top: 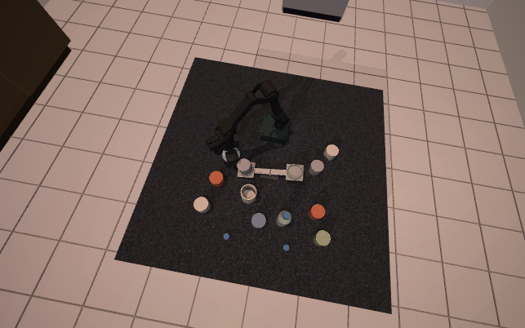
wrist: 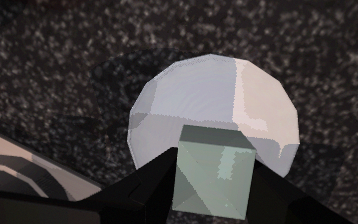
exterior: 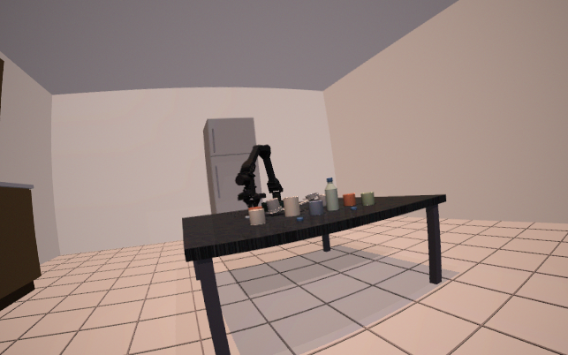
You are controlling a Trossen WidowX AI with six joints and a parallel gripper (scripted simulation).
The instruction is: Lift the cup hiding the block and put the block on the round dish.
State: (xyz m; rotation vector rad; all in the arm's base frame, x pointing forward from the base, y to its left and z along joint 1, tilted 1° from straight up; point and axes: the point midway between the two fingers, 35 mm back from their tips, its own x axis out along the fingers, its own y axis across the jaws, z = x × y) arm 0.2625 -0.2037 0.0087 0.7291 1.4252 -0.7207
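Wrist view: my gripper (wrist: 209, 160) clamped on pale green block (wrist: 214, 172) above round dish (wrist: 215, 105). Block looks rigid, light, smooth-faced; flat opposite faces suit my hold.

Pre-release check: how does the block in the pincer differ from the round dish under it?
1. Shape: the block is a square-faced cube, while the dish is a flat disc.
2. Colour: the block is pale green and the dish is whitish lilac.
3. State: the block is clamped in the pincer, off the surface, while the dish lies on the dark mat.
Shared: both are plain and pale.
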